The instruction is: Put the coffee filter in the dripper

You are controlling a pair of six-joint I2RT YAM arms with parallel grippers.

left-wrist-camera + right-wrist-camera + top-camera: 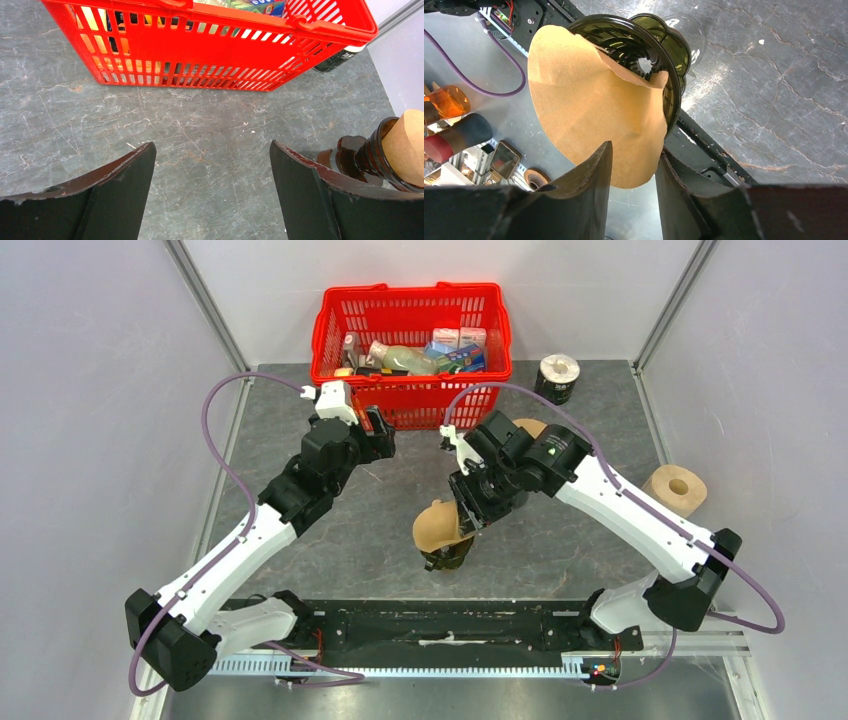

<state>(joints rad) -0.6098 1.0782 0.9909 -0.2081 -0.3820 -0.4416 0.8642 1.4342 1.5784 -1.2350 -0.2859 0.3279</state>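
left gripper point(212, 147): hanging wide open over bare table point(200, 130), gripping nothing, facing the front wall of the red basket point(200, 55).
right gripper point(634, 155): jaws standing parted with a clear gap showing; the filter's lower edge is sitting in that gap, not pinched.
coffee filter point(584, 100): brown paper cone lying half in, half out of the dripper point(659, 40). One edge is folding in against the ribbed inner wall; most of it is spilling over the rim toward the right gripper.
dripper position: dark, translucent, resting on a clear glass vessel near front centre, just below the right gripper.
background: basket is holding assorted packs at the back; tan roll point(678, 488) is lying at far right, well apart.
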